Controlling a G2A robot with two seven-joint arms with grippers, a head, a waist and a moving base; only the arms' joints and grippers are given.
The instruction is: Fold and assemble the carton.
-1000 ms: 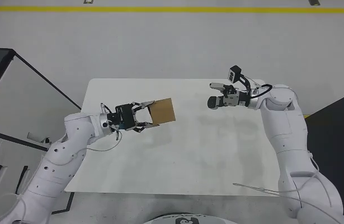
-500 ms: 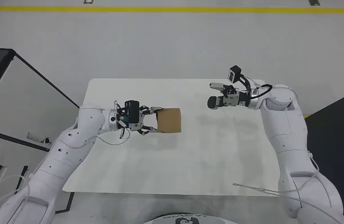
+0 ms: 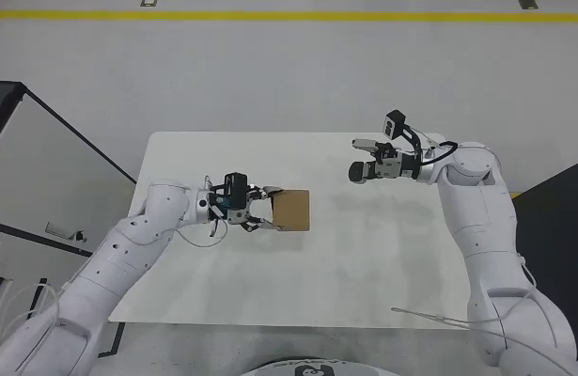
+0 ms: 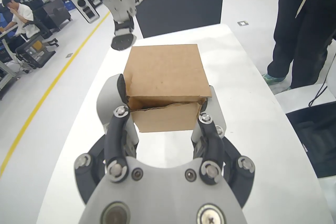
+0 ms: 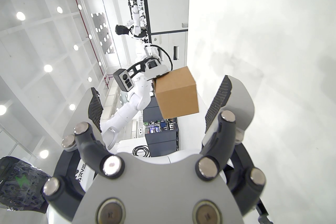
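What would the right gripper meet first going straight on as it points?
Likely the carton, held by the left gripper: it sits centred ahead of the right gripper, though depth is unclear.

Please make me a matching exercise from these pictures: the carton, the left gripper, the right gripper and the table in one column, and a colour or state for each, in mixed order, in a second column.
1 carton
2 left gripper
3 right gripper
4 table

A open, holding nothing
B white
C brown
D shut on the carton's sides

Pairs: 1-C, 2-D, 3-A, 4-B
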